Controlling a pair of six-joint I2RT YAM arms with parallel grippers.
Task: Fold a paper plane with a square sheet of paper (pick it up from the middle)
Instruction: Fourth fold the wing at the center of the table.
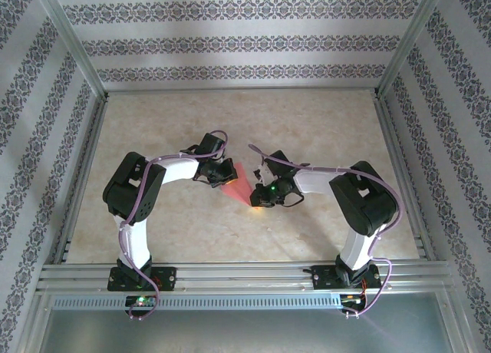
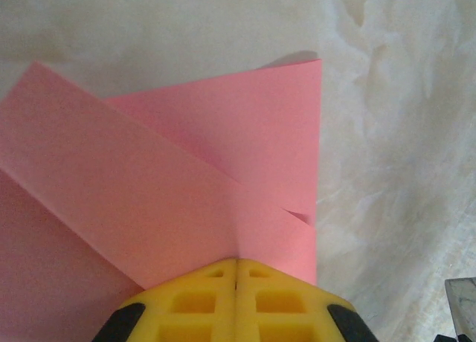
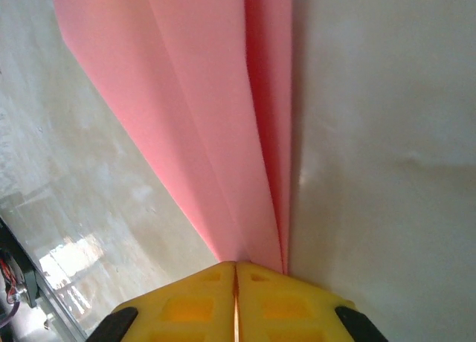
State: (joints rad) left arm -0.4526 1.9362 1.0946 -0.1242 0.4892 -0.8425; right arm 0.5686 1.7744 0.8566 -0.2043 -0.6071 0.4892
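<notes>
Pink paper (image 1: 242,183) at the middle of the table (image 1: 322,123), stretched between the two arms. Pinched on one side by the left gripper (image 1: 228,175): yellow fingers (image 2: 208,279) pressed tight together on the edge of a folded flap. On the other side, the right gripper (image 1: 255,199), its fingers (image 3: 201,282) slightly apart at the narrow end, where the layered folds run together. Long crease down the paper in the right wrist view. Slanting flap over a pointed layer in the left wrist view. Resting on the pale tabletop or held just above it; cannot tell which.
</notes>
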